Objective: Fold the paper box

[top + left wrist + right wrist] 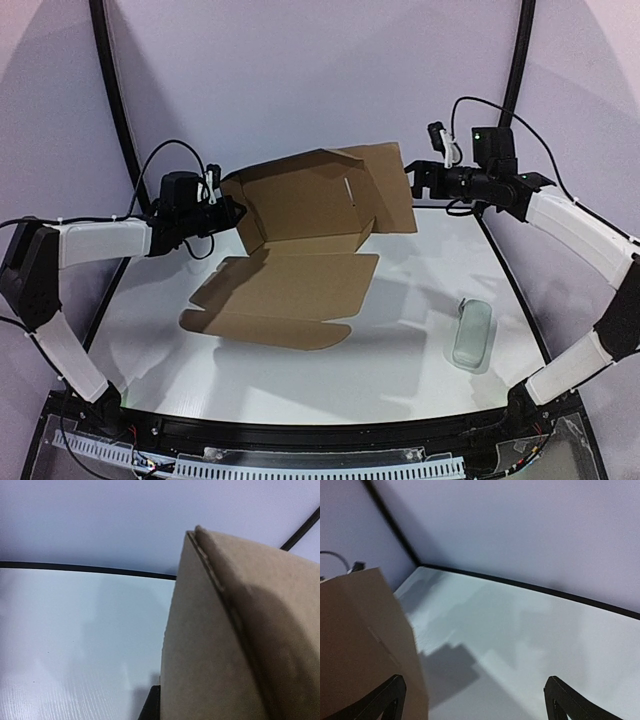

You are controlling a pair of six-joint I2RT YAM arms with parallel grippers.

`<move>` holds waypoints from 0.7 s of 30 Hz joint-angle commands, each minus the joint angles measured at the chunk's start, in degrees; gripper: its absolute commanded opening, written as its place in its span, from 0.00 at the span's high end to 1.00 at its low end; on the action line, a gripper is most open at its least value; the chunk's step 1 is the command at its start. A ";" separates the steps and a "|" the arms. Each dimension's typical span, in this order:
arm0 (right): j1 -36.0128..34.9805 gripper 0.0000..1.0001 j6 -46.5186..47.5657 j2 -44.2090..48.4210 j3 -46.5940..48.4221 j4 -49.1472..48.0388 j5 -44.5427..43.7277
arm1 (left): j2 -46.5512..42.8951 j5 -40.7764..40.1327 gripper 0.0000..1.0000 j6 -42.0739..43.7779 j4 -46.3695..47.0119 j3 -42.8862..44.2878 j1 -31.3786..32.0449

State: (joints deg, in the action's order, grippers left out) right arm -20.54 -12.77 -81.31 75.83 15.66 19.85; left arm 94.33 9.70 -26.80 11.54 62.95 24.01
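Note:
The paper box (300, 280) is a large brown die-cut sheet held in the air, its upper panels tilted up and its lower flaps hanging just above the white table (420, 300). My left gripper (232, 213) is shut on the sheet's left edge. In the left wrist view the cardboard (225, 645) fills the right side, and one dark finger (153, 705) shows beside it. My right gripper (413, 182) stands open at the sheet's upper right edge. In the right wrist view the cardboard (360, 645) reaches just inside the left finger (390, 700), with the jaws wide apart around mostly bare table.
A small pale grey-green oblong case (472, 333) lies on the table at the right front. Black frame tubes (115, 110) rise at the back corners, and pale walls close in the table on three sides.

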 commanded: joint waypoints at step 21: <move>-8.18 0.02 -5.19 -12.96 4.86 -13.73 14.53 | 2.49 -4.81 0.99 -2.97 -6.14 6.92 0.18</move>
State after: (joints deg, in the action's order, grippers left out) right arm -26.48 -16.85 -92.18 78.75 6.93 31.91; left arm 96.99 4.88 -27.91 5.84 67.48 23.90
